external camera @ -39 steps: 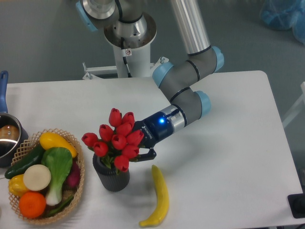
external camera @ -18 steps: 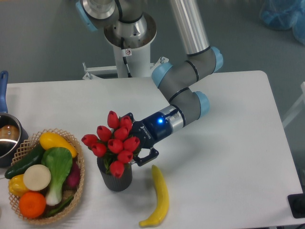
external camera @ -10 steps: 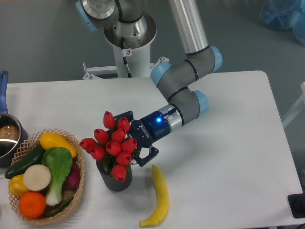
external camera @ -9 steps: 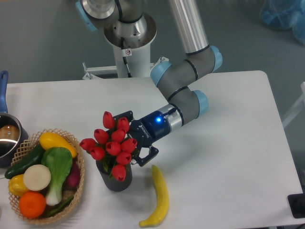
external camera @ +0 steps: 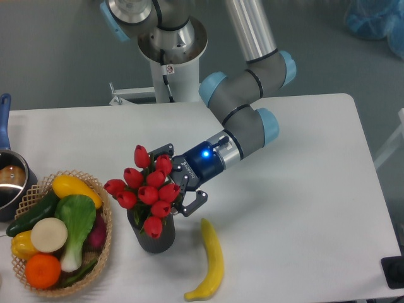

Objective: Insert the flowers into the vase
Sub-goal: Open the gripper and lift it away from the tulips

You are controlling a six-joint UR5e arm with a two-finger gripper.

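The flowers (external camera: 147,191), a tight bunch of red tulip buds with green stems, stand with their stems down in the vase (external camera: 151,238), a short dark grey ribbed cylinder on the white table. The buds spread wider than the vase mouth and hide it. My gripper (external camera: 180,177) sits just right of the bunch, at bud height. It is open: one finger (external camera: 162,150) shows above the buds and the other finger (external camera: 196,201) below right of them. Neither finger visibly presses the flowers.
A yellow banana (external camera: 213,260) lies right of the vase. A wicker basket (external camera: 106,235) of vegetables stands to its left. A metal pot (external camera: 9,185) with a blue handle sits at the left edge. The robot base (external camera: 170,60) stands behind the table.
The bunch has sunk lower into the vase and shifted slightly left. The fingers have spread apart from the stems, and the wrist has stayed at about the same height.
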